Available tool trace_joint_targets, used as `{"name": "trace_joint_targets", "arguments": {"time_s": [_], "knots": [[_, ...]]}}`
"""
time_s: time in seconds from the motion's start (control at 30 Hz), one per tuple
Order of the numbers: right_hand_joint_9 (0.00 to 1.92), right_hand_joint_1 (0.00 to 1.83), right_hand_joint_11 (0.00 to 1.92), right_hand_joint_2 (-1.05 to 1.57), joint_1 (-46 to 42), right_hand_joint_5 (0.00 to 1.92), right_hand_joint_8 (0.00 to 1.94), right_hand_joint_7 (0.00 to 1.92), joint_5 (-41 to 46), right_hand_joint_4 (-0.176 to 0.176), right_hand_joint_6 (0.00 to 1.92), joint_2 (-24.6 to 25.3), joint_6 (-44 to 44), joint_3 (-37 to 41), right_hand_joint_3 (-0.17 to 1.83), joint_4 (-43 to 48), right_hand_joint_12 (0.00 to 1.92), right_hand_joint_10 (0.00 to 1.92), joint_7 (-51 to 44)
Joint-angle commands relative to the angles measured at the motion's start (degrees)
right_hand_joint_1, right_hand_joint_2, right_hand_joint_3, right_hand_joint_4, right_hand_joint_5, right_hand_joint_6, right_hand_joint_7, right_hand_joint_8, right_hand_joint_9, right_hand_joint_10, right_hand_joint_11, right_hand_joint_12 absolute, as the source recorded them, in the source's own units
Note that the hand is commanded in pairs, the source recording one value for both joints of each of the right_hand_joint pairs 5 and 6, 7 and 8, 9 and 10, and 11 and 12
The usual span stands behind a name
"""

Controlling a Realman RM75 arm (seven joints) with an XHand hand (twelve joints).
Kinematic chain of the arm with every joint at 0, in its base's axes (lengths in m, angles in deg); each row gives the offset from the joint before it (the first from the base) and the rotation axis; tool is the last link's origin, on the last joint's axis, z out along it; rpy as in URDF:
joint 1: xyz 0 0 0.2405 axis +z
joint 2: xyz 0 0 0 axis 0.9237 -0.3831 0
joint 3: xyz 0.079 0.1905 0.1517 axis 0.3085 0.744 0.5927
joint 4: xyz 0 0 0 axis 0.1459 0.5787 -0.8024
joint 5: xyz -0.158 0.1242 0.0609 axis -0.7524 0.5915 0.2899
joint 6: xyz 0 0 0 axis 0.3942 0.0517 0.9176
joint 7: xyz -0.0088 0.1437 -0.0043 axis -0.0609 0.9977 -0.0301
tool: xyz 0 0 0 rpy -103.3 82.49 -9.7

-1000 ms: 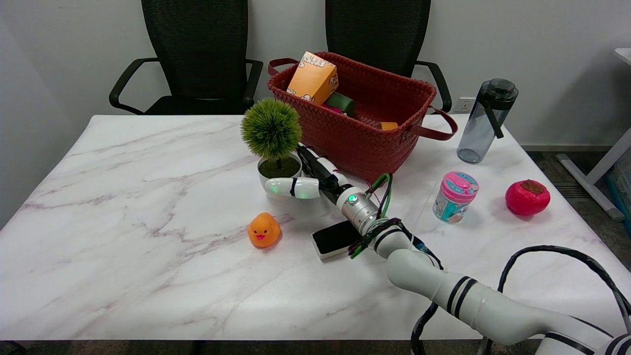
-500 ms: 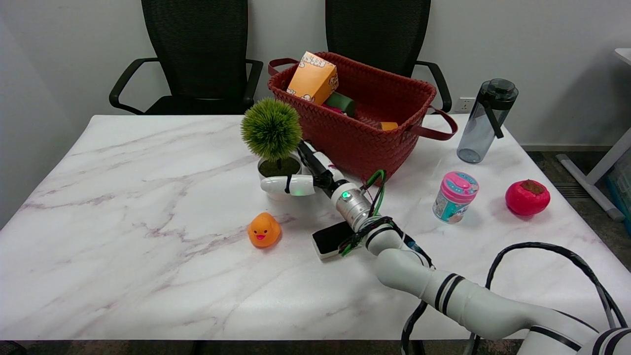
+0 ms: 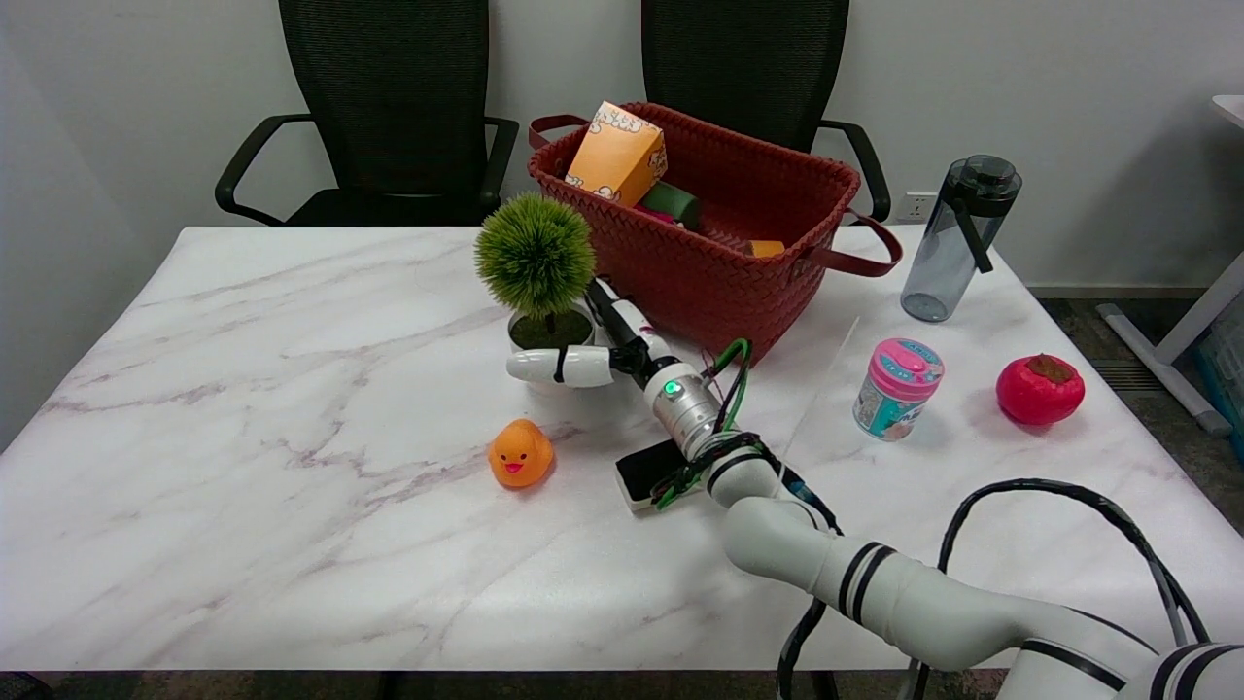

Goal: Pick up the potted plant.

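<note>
The potted plant [image 3: 535,255] is a round green tuft in a small white pot [image 3: 541,337], standing on the marble table just left of the red basket. My right hand [image 3: 607,342] reaches it from the lower right. The thumb [image 3: 559,366] stretches straight across the pot's front. The other fingers [image 3: 614,313] run along its right side, between pot and basket. So the pot sits between thumb and fingers, which are still spread and straight. The pot rests on the table, upright.
The red woven basket [image 3: 719,277], with boxes inside, stands close behind my hand. An orange rubber duck [image 3: 521,453] and a small black-and-white device [image 3: 649,474] lie near my forearm. A grey bottle [image 3: 957,238], a pink-lidded jar [image 3: 899,389] and a red fruit [image 3: 1040,389] stand at the right.
My right hand and arm have slid left, bringing the thumb further across the pot's front. The plant has stayed where it was.
</note>
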Motion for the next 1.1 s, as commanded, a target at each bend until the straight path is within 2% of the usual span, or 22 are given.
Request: {"name": "trace_joint_targets", "arguments": {"time_s": [0.03, 0.73, 1.07, 1.1], "knots": [[0.01, 1.0, 0.03, 0.43, 2.03, 0.0, 0.0, 0.0, -0.55, 0.0, 0.0, 2.67, -1.34, -1.01, -0.17, -4.93, 0.03, 0.01, 0.16], [0.08, 1.03, 0.06, 0.46, 3.59, 0.0, 0.0, 0.0, -0.23, 0.0, 0.0, 4.54, -1.7, -1.01, -0.17, -8.97, 0.06, 0.08, 0.16], [0.28, 1.05, 0.17, 0.56, 3.54, 0.0, 0.26, 0.26, -0.15, 0.0, 0.0, 4.54, -2.45, -0.77, -0.17, -8.89, 0.17, 0.28, 0.16], [0.33, 1.05, 0.2, 0.58, 3.47, 0.07, 0.34, 0.34, -0.15, 0.0, 0.07, 4.54, -2.82, -0.77, -0.17, -8.89, 0.2, 0.33, 0.16]]}}
